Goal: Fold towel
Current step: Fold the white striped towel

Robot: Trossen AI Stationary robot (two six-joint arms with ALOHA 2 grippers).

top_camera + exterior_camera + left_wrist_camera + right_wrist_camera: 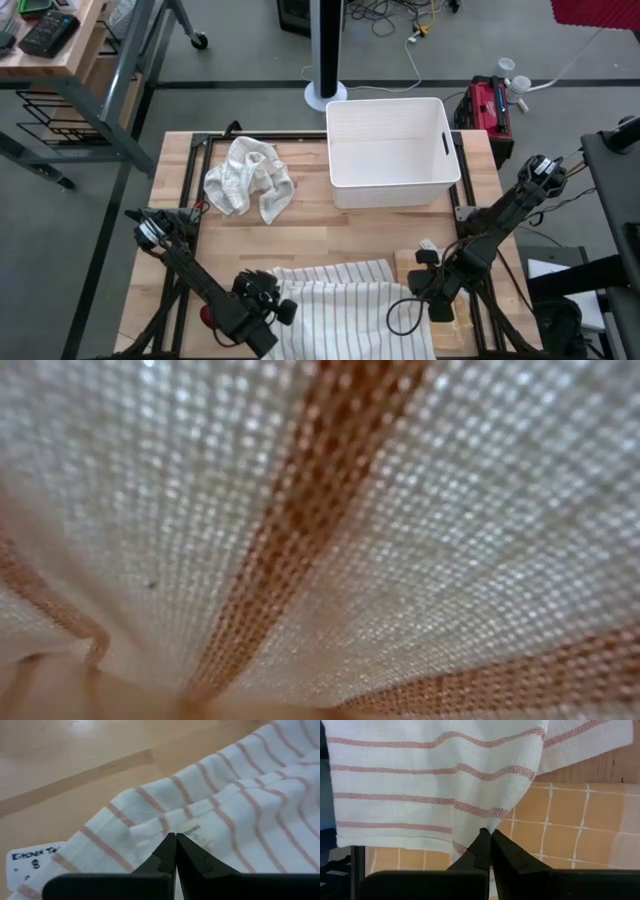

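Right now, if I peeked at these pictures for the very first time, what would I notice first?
Probably the striped towel spread at the table's near edge, with the left gripper shut empty above it and the right gripper pinched shut on its cloth. Next, the big white bin at the far side, and a crumpled white cloth lying to its left.

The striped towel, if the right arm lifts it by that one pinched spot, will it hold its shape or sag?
Likely sag: the striped towel already lies rumpled and creased. Probably light, since its weave looks thin. The right gripper pinches a small bit, so it might slip.
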